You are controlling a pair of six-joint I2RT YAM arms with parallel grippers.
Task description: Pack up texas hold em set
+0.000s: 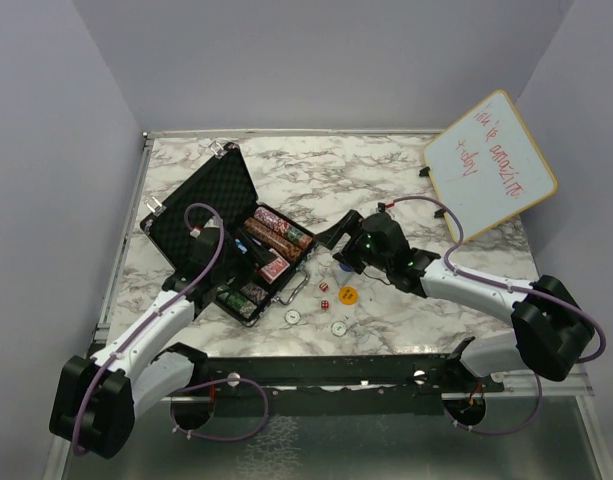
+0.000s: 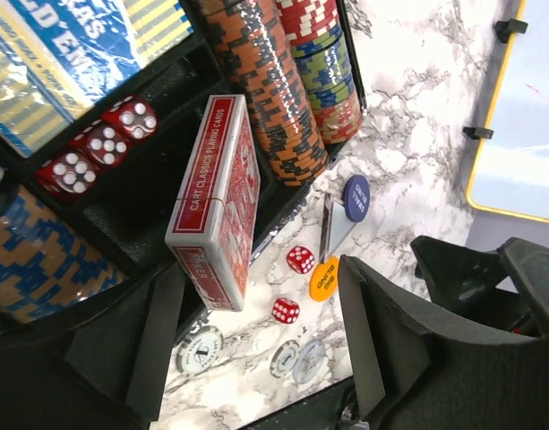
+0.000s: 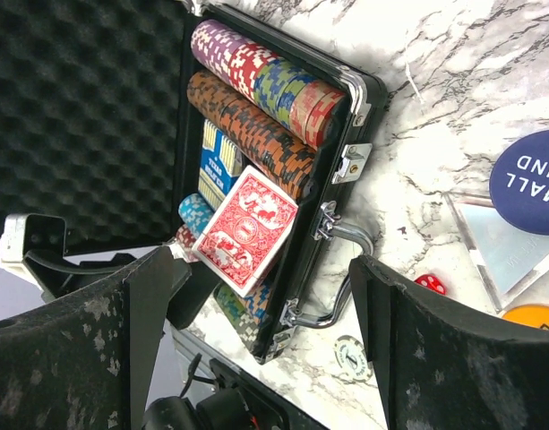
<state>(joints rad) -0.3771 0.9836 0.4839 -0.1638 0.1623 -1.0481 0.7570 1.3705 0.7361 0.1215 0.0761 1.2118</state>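
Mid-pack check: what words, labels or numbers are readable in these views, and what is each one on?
"CART CLASSICS PLAYING CARDS": long edge of the red card deck.
"LD EM", cut off by the frame: blue card box.
"MALL" and "LIND", both cut off: dark blue round button.
Orange button: two short words, too blurred to read.
Whiteboard: red handwriting, not legible.
White round buttons: print too small.
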